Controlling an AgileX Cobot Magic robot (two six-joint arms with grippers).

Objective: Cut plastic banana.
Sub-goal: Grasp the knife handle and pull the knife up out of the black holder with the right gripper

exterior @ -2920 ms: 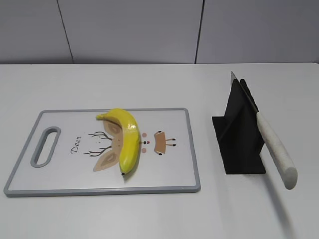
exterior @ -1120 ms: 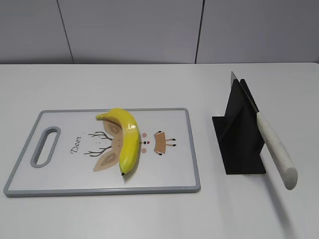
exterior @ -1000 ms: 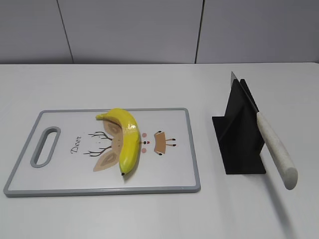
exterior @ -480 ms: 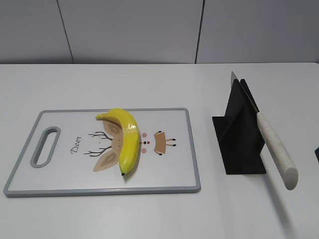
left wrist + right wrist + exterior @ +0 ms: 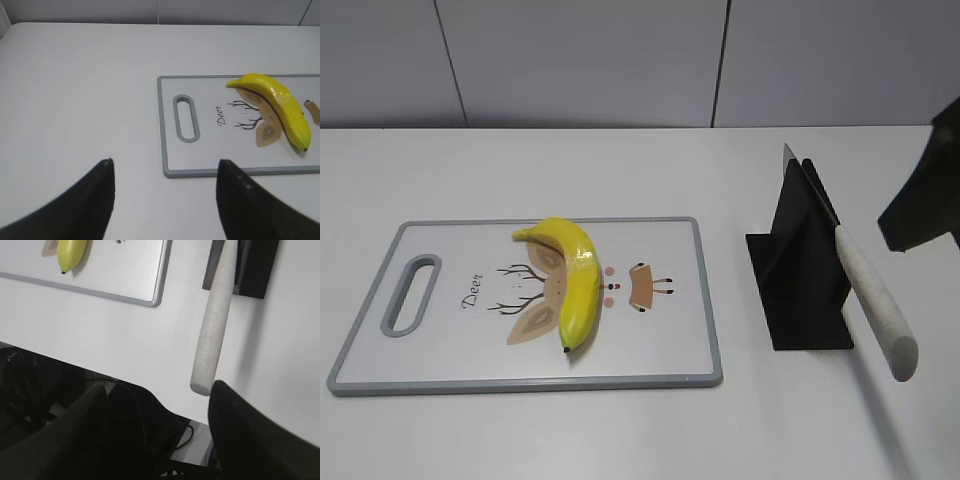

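The yellow plastic banana (image 5: 572, 280) lies on the white cutting board (image 5: 660, 340), dark tip toward the front. It also shows in the left wrist view (image 5: 280, 102), and its tip end shows in the right wrist view (image 5: 71, 252). My right gripper (image 5: 157, 387) is open and empty, with the end of the knife handle (image 5: 215, 330) close to its right finger. In the exterior view it (image 5: 923, 195) shows as a dark shape at the right edge, beside the knife (image 5: 873, 298). My left gripper (image 5: 164, 162) is open and empty, hanging over the table near the board's handle end.
The knife rests blade-up in a black stand (image 5: 800, 275) right of the board, its pale handle sticking out toward the front right. The board (image 5: 210, 160) has a grey rim, a handle slot (image 5: 186, 118) and a deer drawing. The table's front edge and cables show below the right gripper.
My right gripper has come into the exterior view at the right edge and moved up beside the knife. The banana, board and knife have not moved.
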